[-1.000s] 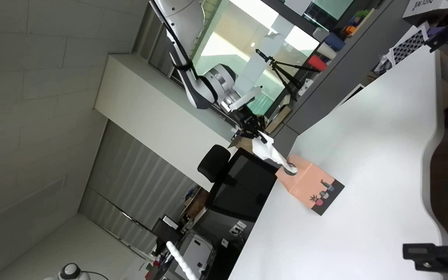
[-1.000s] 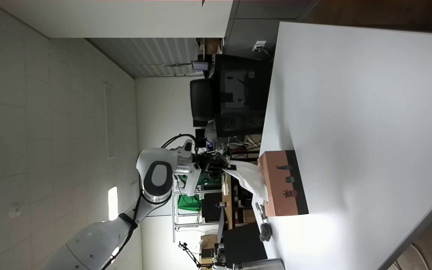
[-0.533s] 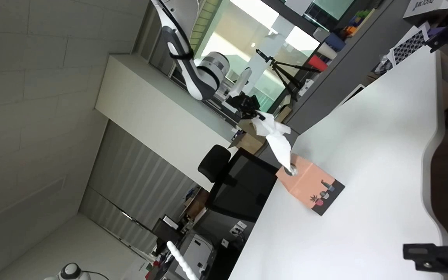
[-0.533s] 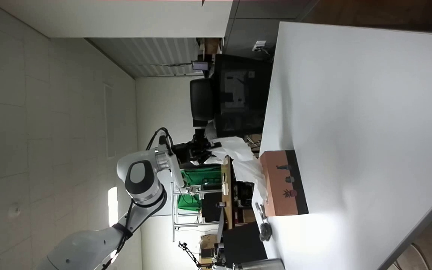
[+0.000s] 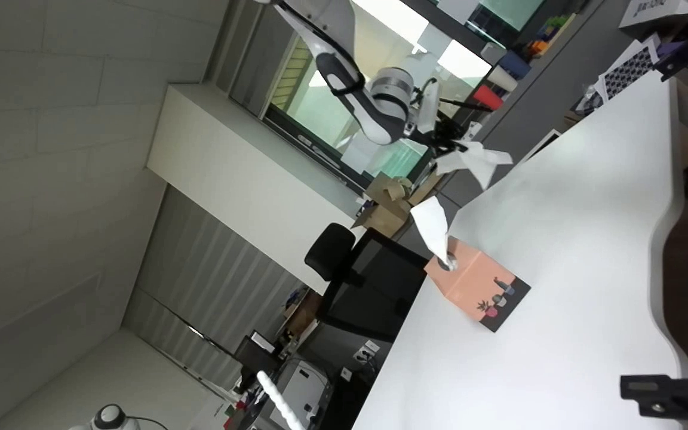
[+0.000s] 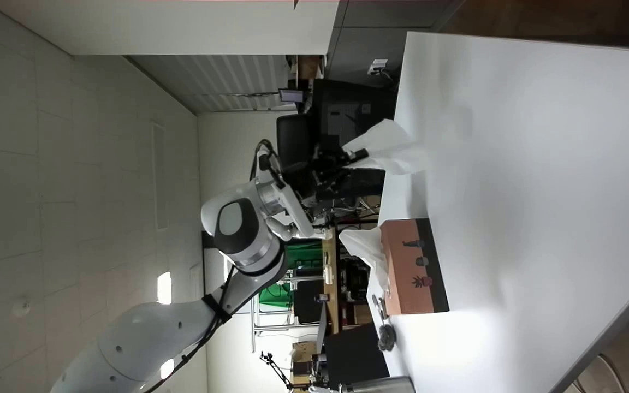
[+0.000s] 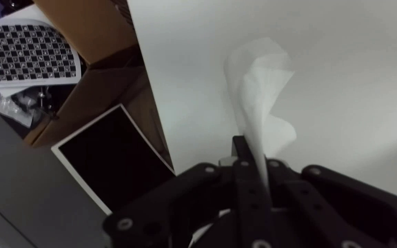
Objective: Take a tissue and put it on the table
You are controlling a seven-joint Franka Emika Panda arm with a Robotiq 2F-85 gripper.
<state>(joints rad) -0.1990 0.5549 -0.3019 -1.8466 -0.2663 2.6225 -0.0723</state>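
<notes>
My gripper (image 5: 458,147) is shut on a white tissue (image 5: 480,161) and holds it in the air, apart from the box. The gripper (image 6: 357,157) and the tissue (image 6: 393,146) also show in an exterior view turned on its side. In the wrist view the tissue (image 7: 258,86) is pinched between the black fingers (image 7: 253,151) and hangs over the white table (image 7: 350,86). The orange tissue box (image 5: 478,285) stands on the table (image 5: 571,251), also seen there (image 6: 411,267). Another tissue (image 5: 431,224) sticks out of its opening.
A black chair (image 5: 368,286) stands behind the table. A black-screened panel (image 7: 115,158), a cardboard box (image 7: 91,31) and a checkered sheet (image 7: 28,51) lie beyond the table's edge. A dark object (image 6: 386,337) lies near the tissue box.
The gripper has pulled the tissue up out of the box and carried it sideways, away from the box and over the table. Another tissue now stands alone in the opening. The box stays put.
</notes>
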